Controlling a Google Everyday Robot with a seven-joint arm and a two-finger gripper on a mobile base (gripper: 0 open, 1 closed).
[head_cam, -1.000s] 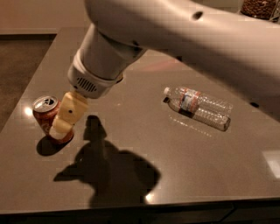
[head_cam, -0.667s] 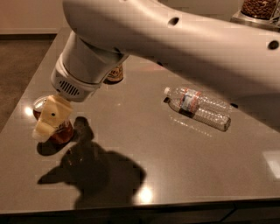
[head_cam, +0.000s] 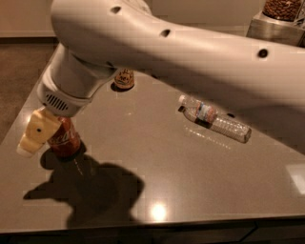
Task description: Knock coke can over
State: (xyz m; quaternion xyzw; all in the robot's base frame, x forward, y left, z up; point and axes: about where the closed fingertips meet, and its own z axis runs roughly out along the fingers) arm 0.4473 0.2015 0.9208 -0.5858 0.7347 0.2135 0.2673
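Note:
The red coke can [head_cam: 66, 139] stands at the table's left side, on the dark grey tabletop [head_cam: 181, 176]. Its white lettering shows, and its top is hidden under my wrist. It looks slightly tilted. My gripper [head_cam: 29, 142], cream-coloured, hangs from the big white arm [head_cam: 157, 52] and sits right against the can's left side, well above the table surface.
A tan-orange can [head_cam: 124, 78] stands further back, behind the arm. A clear plastic water bottle [head_cam: 214, 119] lies on its side at centre right. A metal container of brown nuts [head_cam: 281, 14] sits at the far right corner. The table's left edge is close to the gripper.
The arm has swung left. The gripper has gone from the can's right side, across it, to its left side. The can has not moved.

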